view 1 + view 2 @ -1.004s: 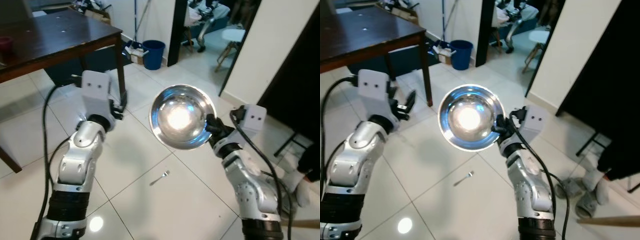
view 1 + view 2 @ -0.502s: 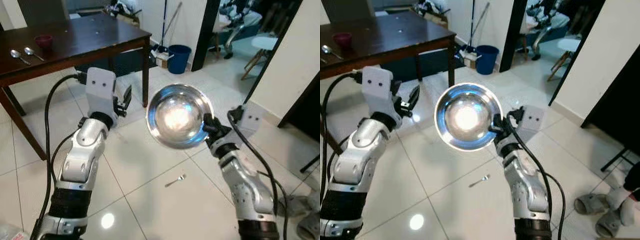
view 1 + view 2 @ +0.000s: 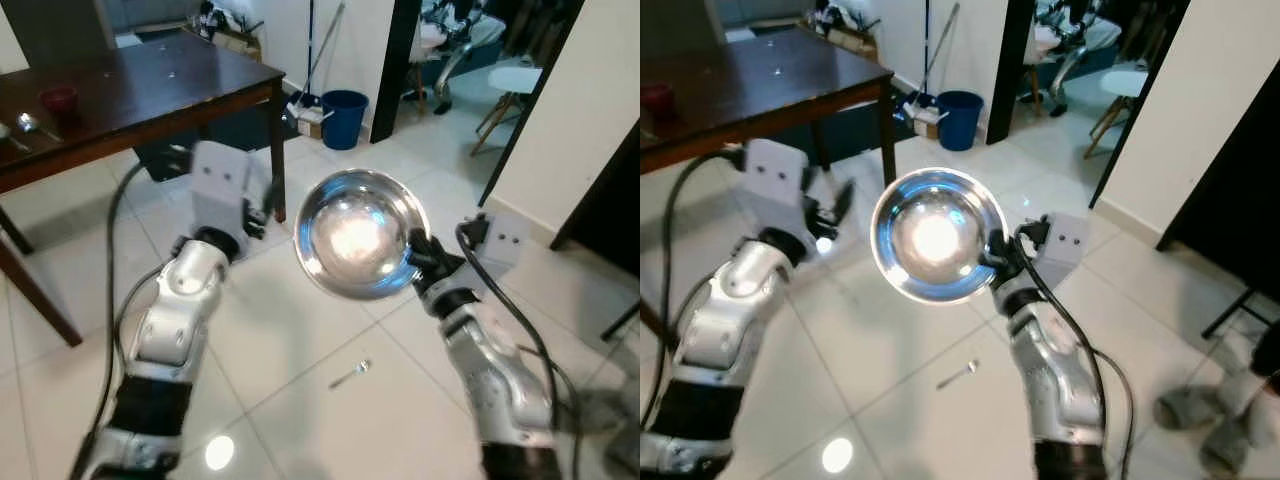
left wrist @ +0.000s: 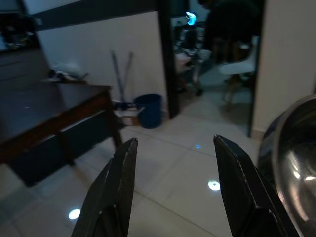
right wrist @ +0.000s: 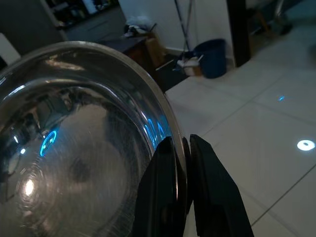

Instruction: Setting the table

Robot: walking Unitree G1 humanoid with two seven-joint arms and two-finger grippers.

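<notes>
**Steel bowl held up by its rim above the tiled floor**

Seen from the left eye, a shiny steel bowl (image 3: 358, 234) is held up in mid-air with its hollow turned toward the camera. It is gripped at its right rim by the right gripper (image 3: 416, 258), whose fingers are closed on the rim. To the left, the left gripper (image 3: 262, 203) is raised beside the bowl, blurred, with nothing held. A dark wooden table (image 3: 120, 95) stands at the far left; on it a small dark red cup (image 3: 58, 98) and a spoon (image 3: 26, 123) can be made out. On the white tiled floor (image 3: 300, 400) below the bowl a small piece of cutlery (image 3: 349, 374) is lying. A blue bucket (image 3: 345, 118) stands by the far wall.

From the right eye, the same scene is shown. A white chair (image 3: 1120, 90) is seen in the far doorway, and a person's slippered foot (image 3: 1188, 408) at the near right.

Along the left wrist, the two black fingers (image 4: 116, 192) are seen spread apart with only floor between them. The bowl's edge is seen beside one of them.

Along the right wrist, the fingers (image 5: 168, 192) are seen pinched together on the bowl's rim, one inside and one outside.
</notes>
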